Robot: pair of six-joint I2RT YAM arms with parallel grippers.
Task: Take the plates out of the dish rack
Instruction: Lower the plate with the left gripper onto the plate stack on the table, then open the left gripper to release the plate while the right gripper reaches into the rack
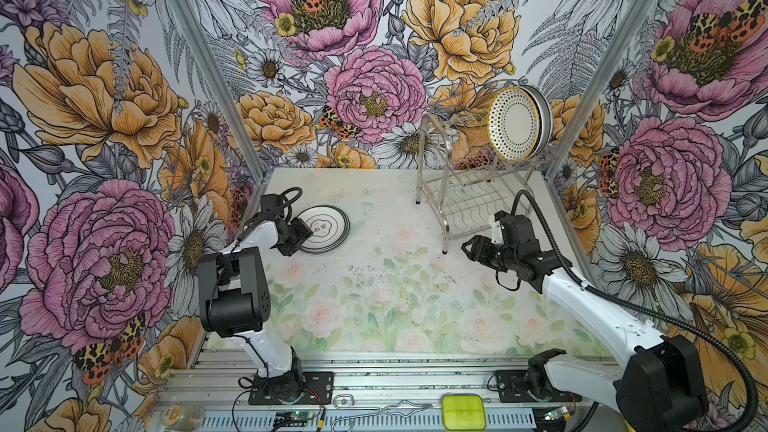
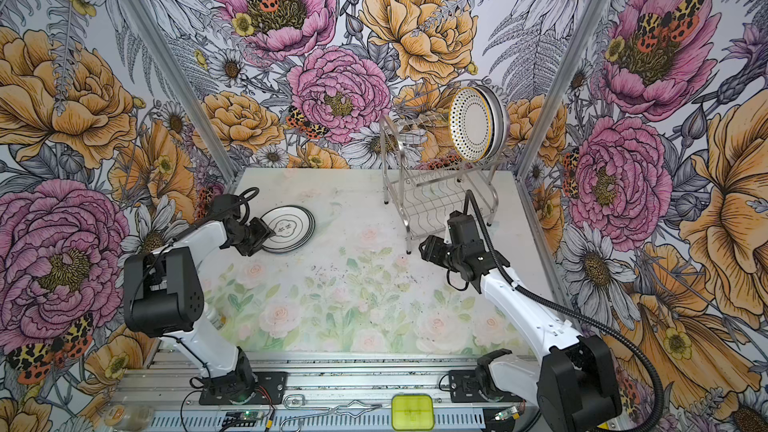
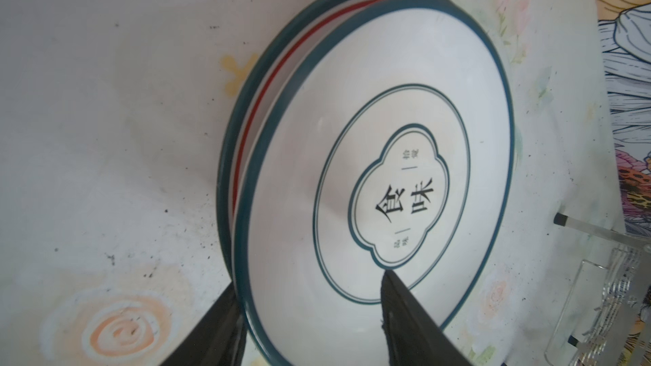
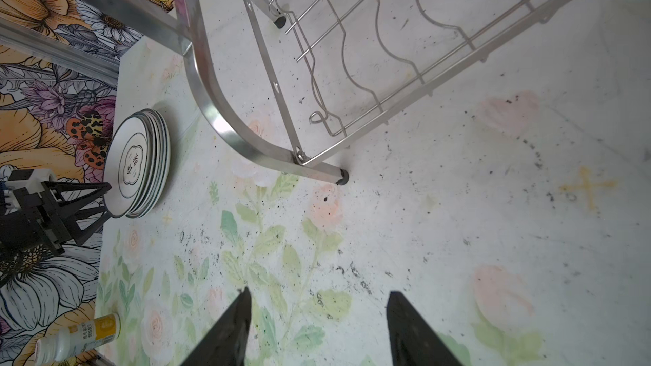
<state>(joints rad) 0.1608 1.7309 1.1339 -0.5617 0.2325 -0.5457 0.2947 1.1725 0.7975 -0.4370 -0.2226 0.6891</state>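
Roughly mid-task: a group of plates stands on edge at the far right end of the upper level of the dish rack. Dotted one in front, at least 2 more rims behind it, exact count not readable. Lower shelf bare.

The others lie as a flat stack on the table, left side, well apart from the rack; several rims show in the right wrist view.

Left gripper is at that stack, jaws apart, straddling the rim of the top plate without clamping it. Reads as the put-down step.

Right gripper is open and empty, over the table near the rack's front leg.

Left to do: the upper-level group.
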